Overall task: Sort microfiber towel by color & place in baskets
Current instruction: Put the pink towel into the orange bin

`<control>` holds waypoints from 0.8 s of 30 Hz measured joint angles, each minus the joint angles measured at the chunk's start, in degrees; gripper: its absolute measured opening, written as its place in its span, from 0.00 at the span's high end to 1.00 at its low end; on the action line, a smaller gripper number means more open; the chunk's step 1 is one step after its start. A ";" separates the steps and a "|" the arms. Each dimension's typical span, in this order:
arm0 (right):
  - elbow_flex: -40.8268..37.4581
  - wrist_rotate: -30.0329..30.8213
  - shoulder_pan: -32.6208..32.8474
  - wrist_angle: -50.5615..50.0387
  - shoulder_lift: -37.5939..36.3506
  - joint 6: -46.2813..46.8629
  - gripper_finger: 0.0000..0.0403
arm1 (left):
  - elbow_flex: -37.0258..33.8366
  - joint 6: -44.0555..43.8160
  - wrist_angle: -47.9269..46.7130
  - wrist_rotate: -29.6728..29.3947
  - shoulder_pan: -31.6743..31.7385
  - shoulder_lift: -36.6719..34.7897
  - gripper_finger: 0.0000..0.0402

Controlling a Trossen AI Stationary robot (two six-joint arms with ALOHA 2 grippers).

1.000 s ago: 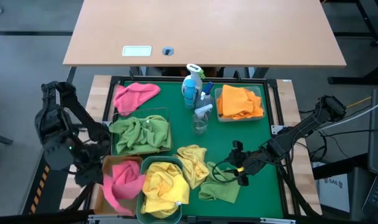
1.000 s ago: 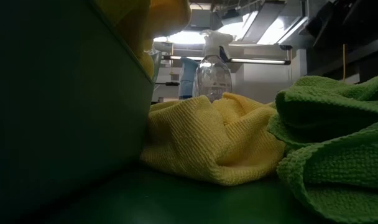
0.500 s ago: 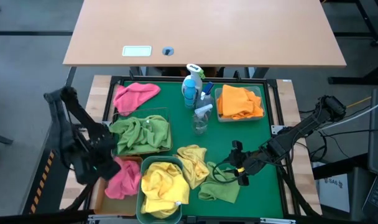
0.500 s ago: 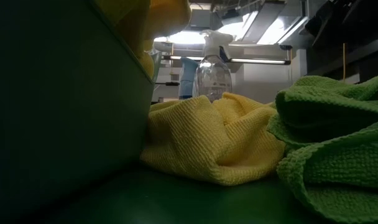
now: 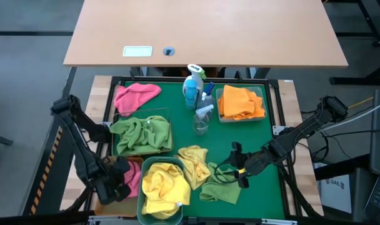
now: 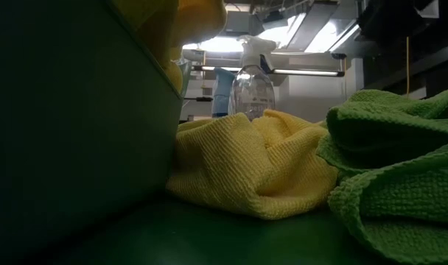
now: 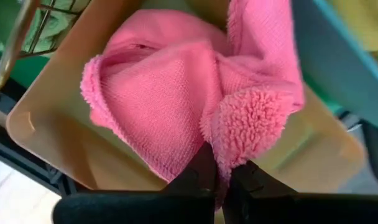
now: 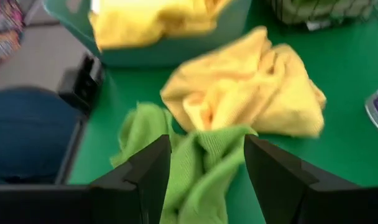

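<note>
My left gripper (image 5: 120, 179) points down into the amber-tan basket (image 5: 104, 201) at the near left, shut on a pink towel (image 7: 164, 106). Beside it, the teal basket (image 5: 142, 212) holds a yellow towel (image 5: 162, 187). The wire-mesh basket (image 5: 167, 128) holds green towels, and the clear basket (image 5: 263, 105) holds orange ones. A second pink towel (image 5: 137, 95) lies at the far left. A loose yellow towel (image 5: 195, 164) and a green towel (image 5: 221, 189) lie on the tray. My right gripper (image 8: 207, 171) stands open over the green towel (image 8: 195, 168). My left gripper pinches a fluffy fold of the pink towel (image 7: 242, 134) between its two shut fingers, coming from above and pointing down. How many layers it has, I cannot tell. The rest of the towel lies bunched and slack inside the amber-tan basket.
Two spray bottles (image 5: 193, 84) (image 5: 202, 117) stand at the middle of the large green tray (image 5: 265, 144). A bare wooden table (image 5: 240, 31) lies beyond the far edge. In the low view the teal basket's wall (image 6: 69, 110) fills the left.
My left gripper has come down, tipping until it points straight down into the amber-tan basket, and has stayed shut on the pink towel. The towel has sunk and bunched in the basket.
</note>
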 joint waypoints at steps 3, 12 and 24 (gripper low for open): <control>0.00 2.20 0.00 4.17 0.00 0.00 0.49 | -0.67 0.13 -0.21 1.04 0.00 1.79 0.97; 0.00 7.38 0.00 12.78 0.42 -2.89 0.49 | -2.49 -0.19 -0.39 2.57 0.00 3.61 0.81; 0.04 6.36 -3.35 23.29 8.62 -6.29 0.49 | -1.89 -2.33 -0.67 21.08 0.60 2.05 0.74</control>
